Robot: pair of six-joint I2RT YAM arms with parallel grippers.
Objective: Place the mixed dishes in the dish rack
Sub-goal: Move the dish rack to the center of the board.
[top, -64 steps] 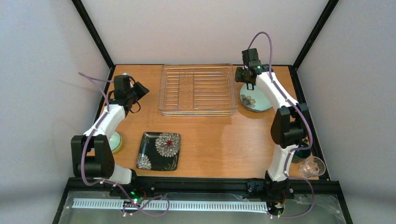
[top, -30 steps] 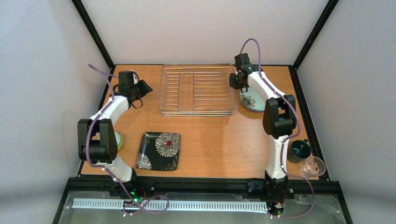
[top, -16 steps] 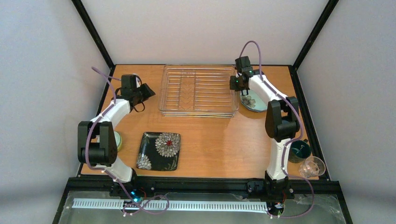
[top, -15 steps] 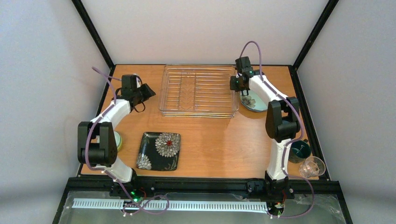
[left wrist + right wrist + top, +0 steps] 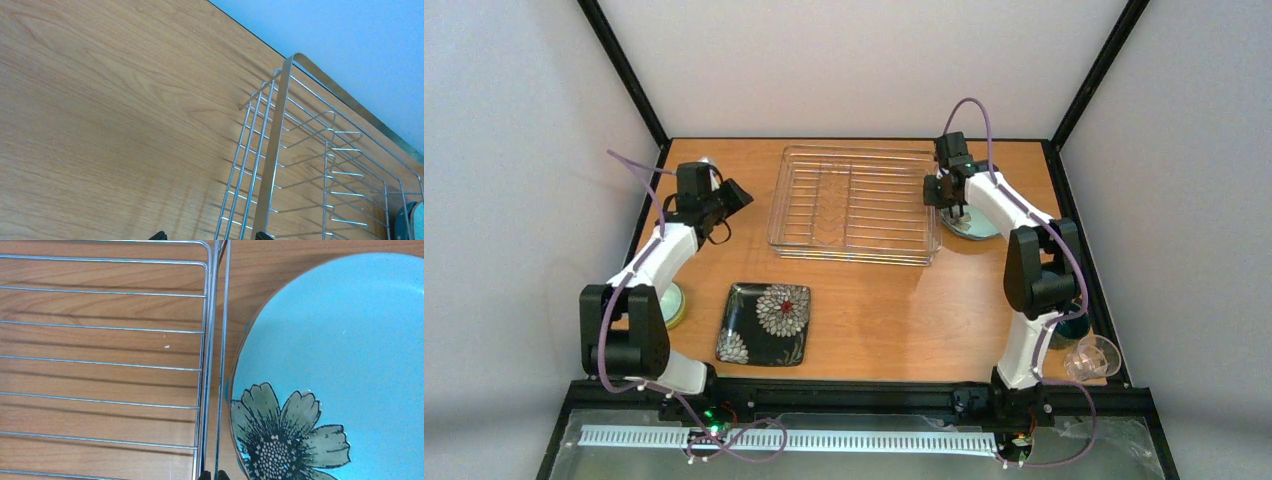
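one dish rack (image 5: pixel 854 205), one mint plate (image 5: pixel 350 340), one black plate (image 5: pixel 765 323).

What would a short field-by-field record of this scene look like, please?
Dish rack: far centre of table, no dishes in it
Right tool: shut on the rack's right rim
Left tool: open, by the rack's left rim, holding nothing
Pale mint plate: flat on table, right of rack
Black square floral plate: near left, on table
Clear glass cup: near right corner
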